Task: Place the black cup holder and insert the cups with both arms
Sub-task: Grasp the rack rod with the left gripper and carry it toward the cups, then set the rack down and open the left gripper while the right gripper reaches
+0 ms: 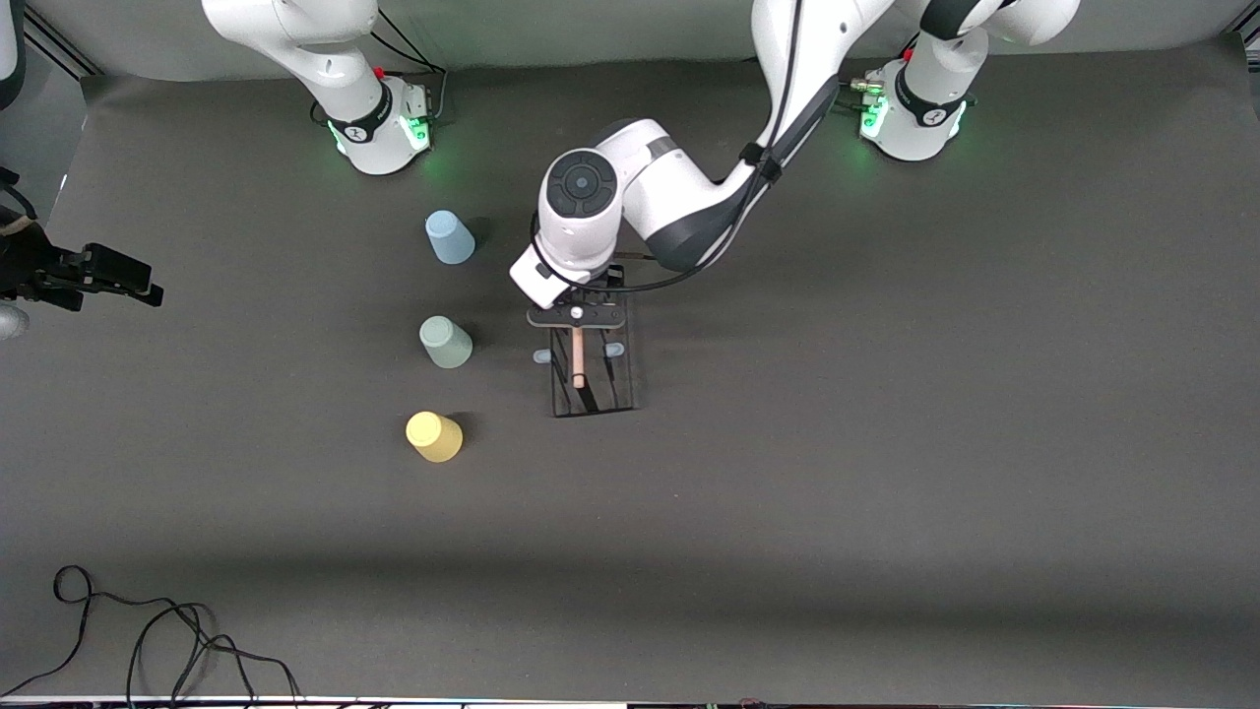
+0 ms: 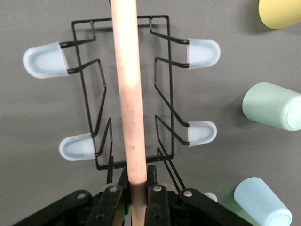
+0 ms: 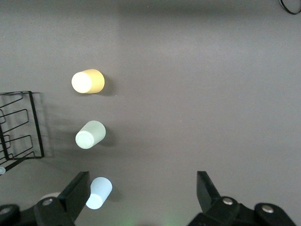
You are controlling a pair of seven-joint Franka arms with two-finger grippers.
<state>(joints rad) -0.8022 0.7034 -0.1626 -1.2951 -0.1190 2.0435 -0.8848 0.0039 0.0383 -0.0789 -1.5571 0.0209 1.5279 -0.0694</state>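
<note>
Front view: a dark grey table [image 1: 886, 443] is beneath all items; a loose black cable [image 1: 148, 630] lies at the edge nearest the camera, toward the right arm's end. The black cup holder [image 1: 591, 379] is held near mid-table, its rectangular base just above the surface. Its wooden rod [image 1: 579, 359] runs lengthwise, one end toward the robots' bases, the other toward the camera. The left arm reaches from its base down over the holder, wrist pointing straight down. The left gripper [image 1: 577, 317] is clamped on the rod at the end toward the bases. Three cups stand upside down in a row beside the holder, toward the right arm's end: light blue cup [image 1: 450, 237] farthest from the camera, grey-green cup [image 1: 446, 342] in the middle, yellow cup [image 1: 434, 436] nearest. The right gripper [image 1: 98, 276] waits at the right arm's end of the table.

Left wrist view: the left gripper's fingers [image 2: 155, 200] are closed tight on the rod. Four pale capped prongs [image 2: 203, 52] are seen, two sticking out to each side of the rod. All three cups appear beside the holder, apart from it.

Right wrist view: the right gripper's fingers [image 3: 207, 188] stand wide apart, holding nothing, over bare table next to the cups. A corner of the holder's base shows at the frame edge
</note>
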